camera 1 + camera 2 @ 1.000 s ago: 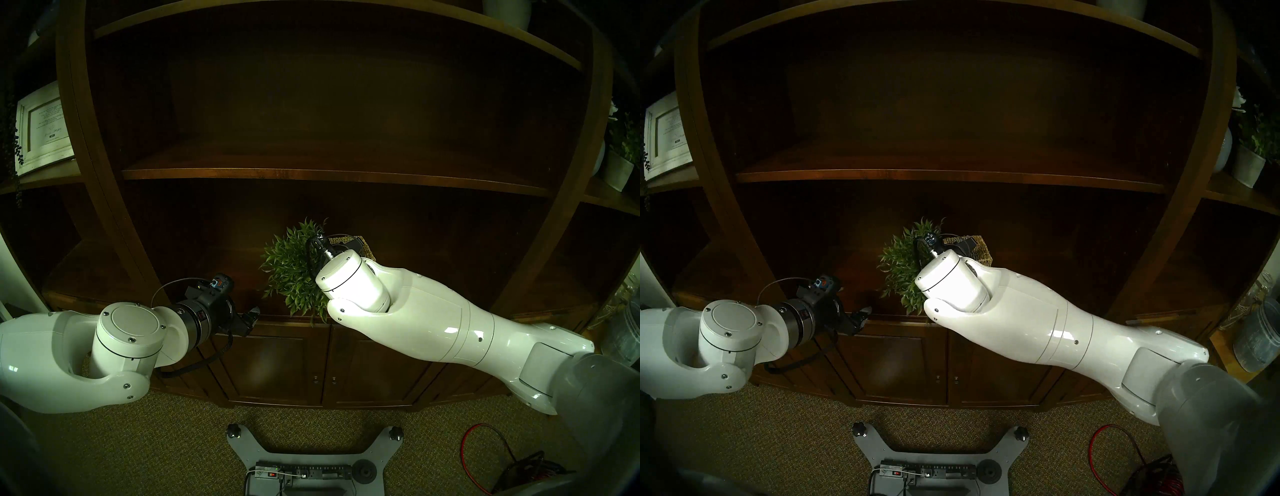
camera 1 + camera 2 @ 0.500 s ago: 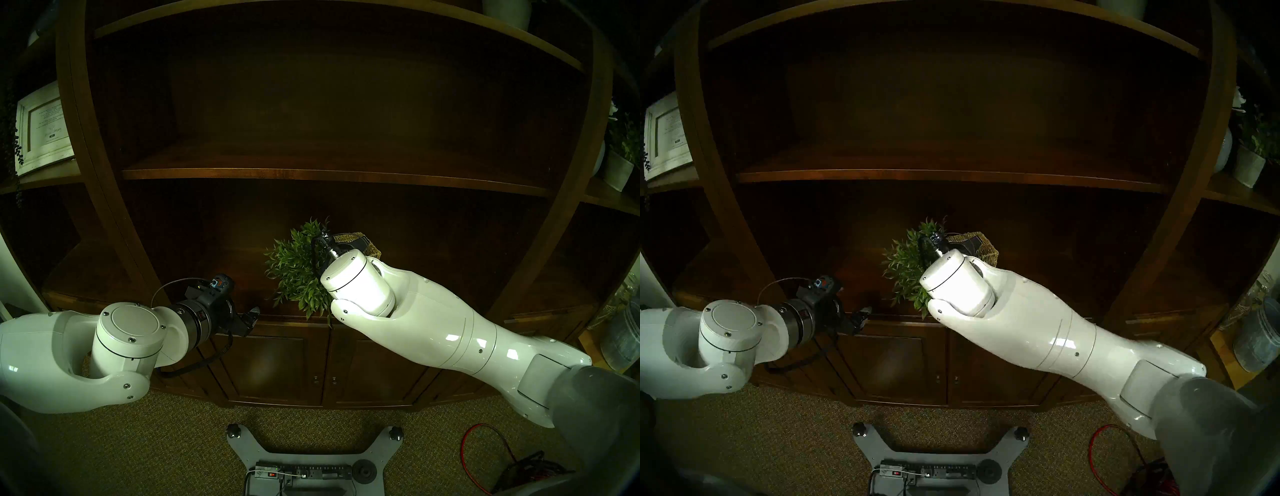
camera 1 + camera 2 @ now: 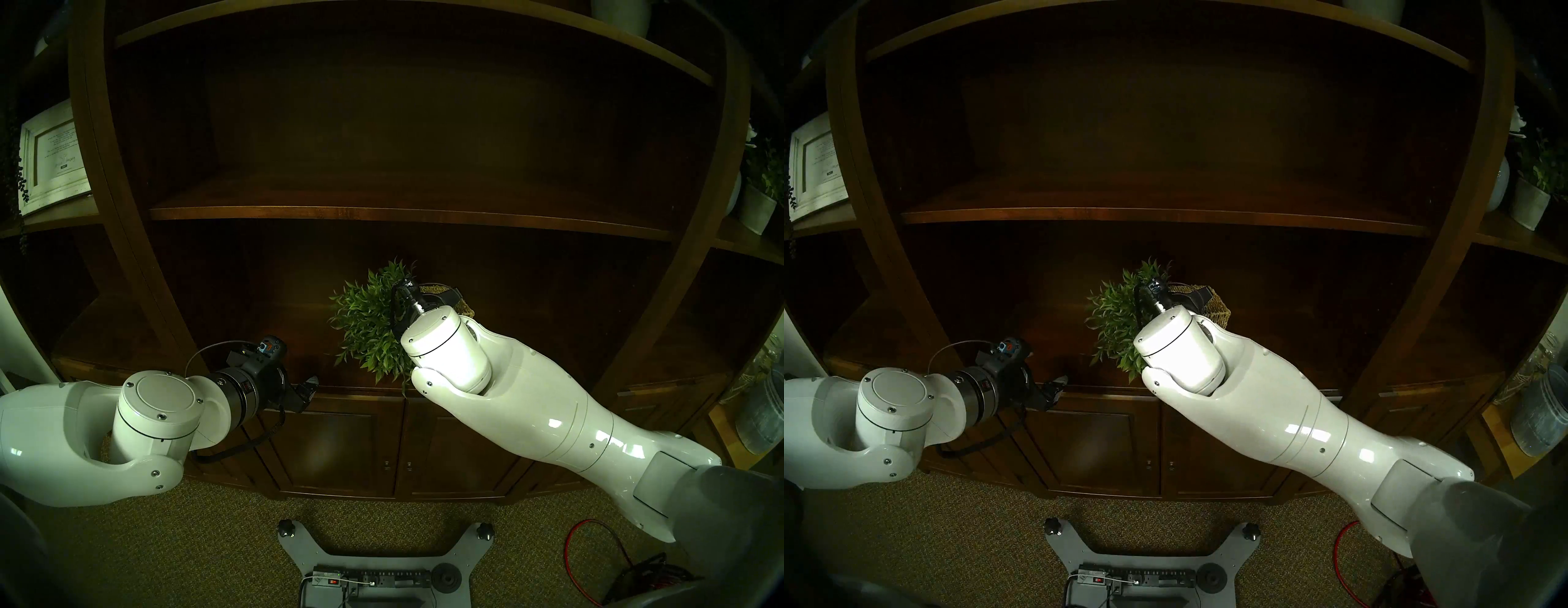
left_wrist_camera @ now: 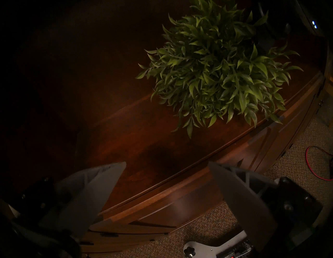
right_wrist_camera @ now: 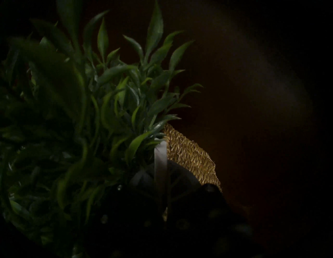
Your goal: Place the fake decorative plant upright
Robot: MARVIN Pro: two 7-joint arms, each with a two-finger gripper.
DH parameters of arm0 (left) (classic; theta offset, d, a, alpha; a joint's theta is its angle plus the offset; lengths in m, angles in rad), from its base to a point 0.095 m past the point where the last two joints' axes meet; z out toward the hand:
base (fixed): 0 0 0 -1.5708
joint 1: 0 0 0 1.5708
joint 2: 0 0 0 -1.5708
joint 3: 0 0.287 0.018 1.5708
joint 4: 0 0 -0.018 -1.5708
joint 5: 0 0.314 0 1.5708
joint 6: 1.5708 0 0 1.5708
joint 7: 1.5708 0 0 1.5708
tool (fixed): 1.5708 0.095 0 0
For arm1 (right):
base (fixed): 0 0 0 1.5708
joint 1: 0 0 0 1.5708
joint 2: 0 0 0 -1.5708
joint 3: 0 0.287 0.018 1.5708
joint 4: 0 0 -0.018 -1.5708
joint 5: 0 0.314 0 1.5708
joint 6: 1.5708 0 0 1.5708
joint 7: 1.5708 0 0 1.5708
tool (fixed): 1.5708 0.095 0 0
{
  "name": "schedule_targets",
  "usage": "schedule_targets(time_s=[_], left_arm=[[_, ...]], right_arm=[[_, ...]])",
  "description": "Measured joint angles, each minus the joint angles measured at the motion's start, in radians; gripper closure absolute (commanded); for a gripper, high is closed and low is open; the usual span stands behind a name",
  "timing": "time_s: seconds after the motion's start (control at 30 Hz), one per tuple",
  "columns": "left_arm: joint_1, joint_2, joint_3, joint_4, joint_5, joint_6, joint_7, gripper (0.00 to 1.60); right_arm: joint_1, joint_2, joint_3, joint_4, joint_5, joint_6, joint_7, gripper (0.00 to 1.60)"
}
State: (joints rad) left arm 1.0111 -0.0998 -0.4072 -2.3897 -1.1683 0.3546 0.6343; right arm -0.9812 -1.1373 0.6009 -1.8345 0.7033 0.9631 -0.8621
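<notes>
left gripper [image 4: 166, 164] agape; right gripper [image 5: 162, 173] clamped

The bushy green-leaved plant in a tan woven basket [image 3: 368, 322] lies tilted, foliage leftward, above the dark wooden shelf [image 3: 263, 339]. The black right gripper [image 3: 441, 297] clasps its basket. The black left gripper [image 3: 309, 388] hovers apart.

Dark wooden bookcase [image 3: 382, 212], framed certificate [image 3: 53, 157] upper left, whitish potted plant [image 3: 759, 199] right, red cable [image 3: 594, 552] on carpet

Dim, warm-tinted views; glare on white arm shells; right wrist view near-black, blurred; fisheye-dark rims.
</notes>
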Motion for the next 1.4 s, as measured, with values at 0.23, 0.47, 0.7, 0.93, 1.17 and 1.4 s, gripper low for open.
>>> schedule_targets(time_s=[0.23,0.47,0.7,0.93,1.17,1.4], left_arm=[[0.0,0.0,0.0,0.0,0.0,0.0,0.0,0.0],[0.0,0.0,0.0,0.0,0.0,0.0,0.0,0.0],[0.0,0.0,0.0,0.0,0.0,0.0,0.0,0.0],[0.0,0.0,0.0,0.0,0.0,0.0,0.0,0.0],[0.0,0.0,0.0,0.0,0.0,0.0,0.0,0.0],[0.0,0.0,0.0,0.0,0.0,0.0,0.0,0.0]], right_arm=[[-0.029,-0.001,0.055,-0.038,-0.022,0.0,0.0,1.6],[-0.064,0.001,0.129,-0.09,-0.036,0.0,0.0,1.6],[-0.128,0.005,0.227,-0.16,-0.031,0.0,0.0,1.6],[-0.222,-0.012,0.341,-0.217,0.049,0.0,-0.001,1.6],[-0.311,-0.033,0.457,-0.234,0.15,0.0,-0.001,1.6],[-0.364,-0.061,0.556,-0.242,0.199,0.0,-0.002,1.6]])
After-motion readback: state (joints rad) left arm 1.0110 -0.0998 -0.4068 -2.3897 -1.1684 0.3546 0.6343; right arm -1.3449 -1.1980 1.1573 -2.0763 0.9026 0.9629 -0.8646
